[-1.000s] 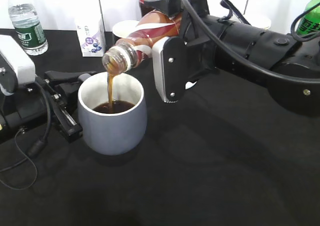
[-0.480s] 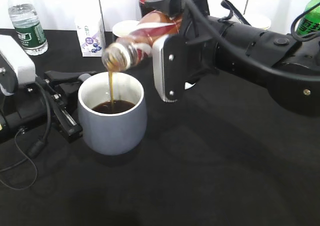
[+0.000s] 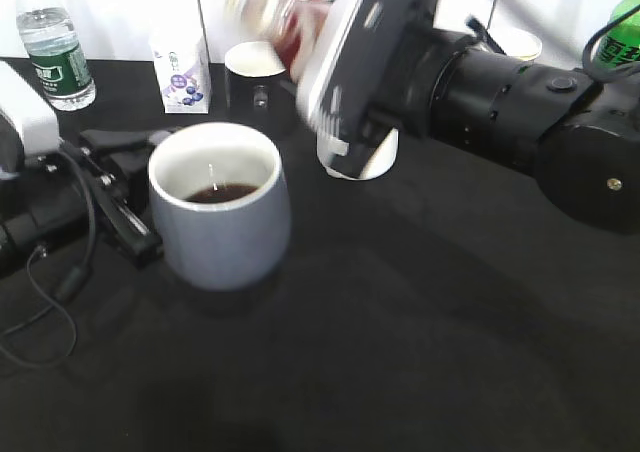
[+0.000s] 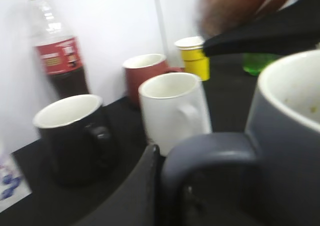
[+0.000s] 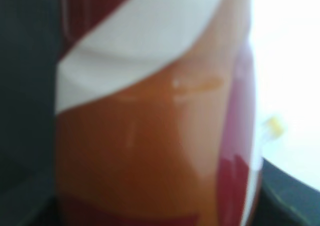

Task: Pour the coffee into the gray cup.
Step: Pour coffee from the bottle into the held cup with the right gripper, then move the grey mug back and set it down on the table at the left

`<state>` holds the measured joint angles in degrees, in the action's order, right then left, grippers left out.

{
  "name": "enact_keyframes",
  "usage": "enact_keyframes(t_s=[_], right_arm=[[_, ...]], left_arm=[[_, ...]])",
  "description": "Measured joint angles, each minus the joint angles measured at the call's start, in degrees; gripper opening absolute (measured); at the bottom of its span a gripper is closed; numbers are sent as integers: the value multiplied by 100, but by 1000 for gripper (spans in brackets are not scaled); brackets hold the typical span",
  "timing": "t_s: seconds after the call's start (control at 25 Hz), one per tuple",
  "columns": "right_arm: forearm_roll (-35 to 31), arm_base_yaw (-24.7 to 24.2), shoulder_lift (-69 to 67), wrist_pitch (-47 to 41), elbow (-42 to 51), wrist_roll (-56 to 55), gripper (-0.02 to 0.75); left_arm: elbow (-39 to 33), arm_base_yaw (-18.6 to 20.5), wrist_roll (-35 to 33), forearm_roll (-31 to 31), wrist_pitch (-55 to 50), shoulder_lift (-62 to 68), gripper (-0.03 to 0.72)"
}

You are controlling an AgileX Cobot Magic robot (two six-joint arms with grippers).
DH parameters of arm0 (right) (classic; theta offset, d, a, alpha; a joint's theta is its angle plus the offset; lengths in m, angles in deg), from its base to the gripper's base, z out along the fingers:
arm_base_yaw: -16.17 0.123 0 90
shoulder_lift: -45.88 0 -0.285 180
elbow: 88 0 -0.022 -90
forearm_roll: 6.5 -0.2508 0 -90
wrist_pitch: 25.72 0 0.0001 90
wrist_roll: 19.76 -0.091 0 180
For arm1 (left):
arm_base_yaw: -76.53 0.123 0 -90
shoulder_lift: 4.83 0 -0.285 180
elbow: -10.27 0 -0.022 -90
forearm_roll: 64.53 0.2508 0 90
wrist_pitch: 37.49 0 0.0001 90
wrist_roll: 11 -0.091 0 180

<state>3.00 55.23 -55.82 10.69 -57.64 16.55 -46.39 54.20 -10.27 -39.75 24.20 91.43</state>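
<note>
The gray cup [image 3: 222,224] is held above the black table left of centre with brown coffee in its bottom. My left gripper [image 3: 125,187] is shut on the gray cup's handle [image 4: 210,156], seen close in the left wrist view. My right gripper [image 3: 340,72] is shut on the coffee bottle [image 3: 275,12], which is blurred by motion and raised above and behind the cup, no stream falling. The bottle's red, orange and white label [image 5: 150,136] fills the right wrist view.
Behind the cup stand a black mug [image 3: 250,77], a white mug [image 3: 360,157], a dark cola bottle [image 4: 57,61], a red mug [image 4: 147,71] and a yellow paper cup [image 4: 192,56]. A water bottle [image 3: 55,42] and a small carton [image 3: 180,67] are at back left, a green bottle [image 3: 620,32] at back right.
The right gripper has tipped the coffee bottle back up. The stream of coffee has stopped. The cup has shifted slightly left.
</note>
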Motion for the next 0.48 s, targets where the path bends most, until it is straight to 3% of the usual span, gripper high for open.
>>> enact_keyframes(t_s=[0.12, 0.2, 0.36, 0.48], right_arm=[[0, 0, 0, 0, 0, -2501, 527], [0, 0, 0, 0, 0, -3317, 527], [0, 0, 0, 0, 0, -3568, 527], [0, 0, 0, 0, 0, -3569, 527]], left_arm=[[0, 0, 0, -363, 0, 0, 41], [0, 0, -2, -724, 0, 0, 41], [-2, 250, -451, -2046, 13, 0, 41], [-6, 901, -599, -2823, 263, 0, 41]])
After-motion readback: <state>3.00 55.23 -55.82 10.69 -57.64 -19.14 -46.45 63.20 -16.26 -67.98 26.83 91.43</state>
